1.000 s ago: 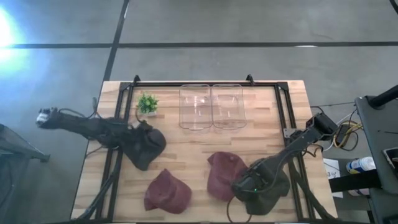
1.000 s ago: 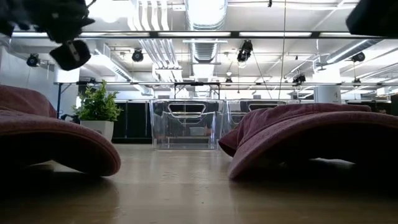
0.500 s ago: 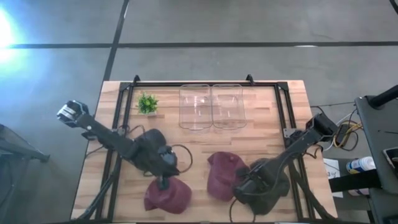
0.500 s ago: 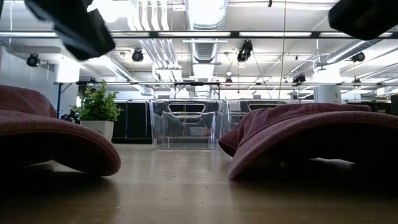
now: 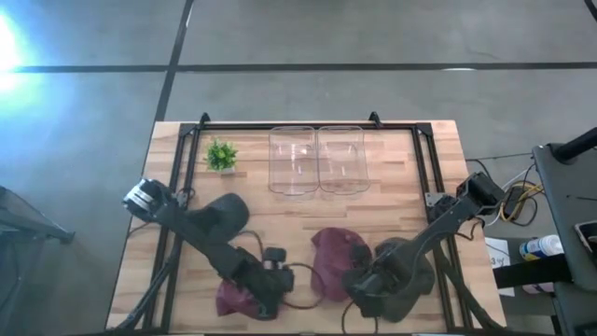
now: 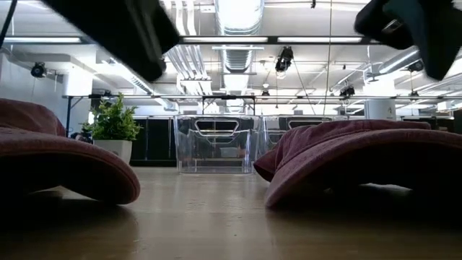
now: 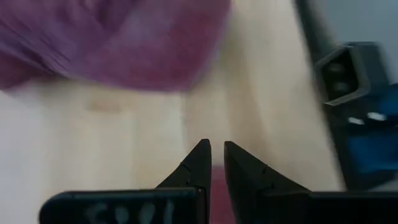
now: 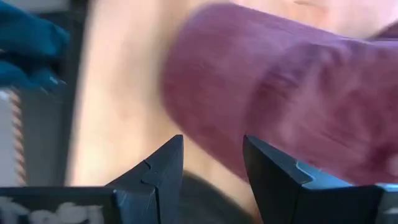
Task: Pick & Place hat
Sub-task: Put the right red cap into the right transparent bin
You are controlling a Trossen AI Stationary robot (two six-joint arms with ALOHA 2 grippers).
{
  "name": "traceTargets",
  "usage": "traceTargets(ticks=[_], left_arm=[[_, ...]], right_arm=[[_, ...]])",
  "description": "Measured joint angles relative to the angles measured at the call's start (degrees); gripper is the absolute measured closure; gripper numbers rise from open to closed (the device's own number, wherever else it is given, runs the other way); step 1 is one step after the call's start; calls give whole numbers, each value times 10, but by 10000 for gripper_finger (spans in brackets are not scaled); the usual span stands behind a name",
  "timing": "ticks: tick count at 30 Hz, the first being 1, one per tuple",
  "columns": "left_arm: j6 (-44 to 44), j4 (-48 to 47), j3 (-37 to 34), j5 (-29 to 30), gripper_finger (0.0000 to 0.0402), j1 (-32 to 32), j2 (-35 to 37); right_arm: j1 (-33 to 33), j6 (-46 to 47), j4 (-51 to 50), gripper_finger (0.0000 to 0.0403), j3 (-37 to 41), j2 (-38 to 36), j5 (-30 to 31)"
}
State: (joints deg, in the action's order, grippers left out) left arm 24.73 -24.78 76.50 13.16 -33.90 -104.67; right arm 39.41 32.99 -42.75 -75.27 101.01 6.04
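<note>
Near edge: left gripper (image 7: 212, 149), fingers nearly closed and holding nothing, above the left maroon hat (image 5: 241, 297). Right gripper (image 8: 212, 155), parted and empty, beside the right maroon hat (image 5: 331, 261) (both on the table (image 5: 410, 187)). Beyond: two clear bins (image 5: 317, 159).

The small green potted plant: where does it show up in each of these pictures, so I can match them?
High view: the small green potted plant stands near the table's far left corner, left of the two clear plastic bins.
Low view: it sits left of centre, behind the near maroon hat.
Left wrist view: not in it.
Right wrist view: not in it.
Shared landmark: the clear bins, beside the plant in both views.
</note>
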Motion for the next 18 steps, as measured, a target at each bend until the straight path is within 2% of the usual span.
traceTargets(ticks=[3,5,10,13,18], left_arm=[[-54,-85,64,71,363,6,-37],[-87,-90,86,97,363,13,-55],[-169,-34,96,55,363,36,-82],[-193,-23,88,53,363,46,-100],[-216,25,79,39,363,55,-125]], right_arm=[[27,52,41,241,-3,11,-7],[42,107,73,241,-3,27,-11],[50,217,159,241,-4,63,30],[49,258,185,241,-4,85,60],[50,303,228,241,-4,126,45]])
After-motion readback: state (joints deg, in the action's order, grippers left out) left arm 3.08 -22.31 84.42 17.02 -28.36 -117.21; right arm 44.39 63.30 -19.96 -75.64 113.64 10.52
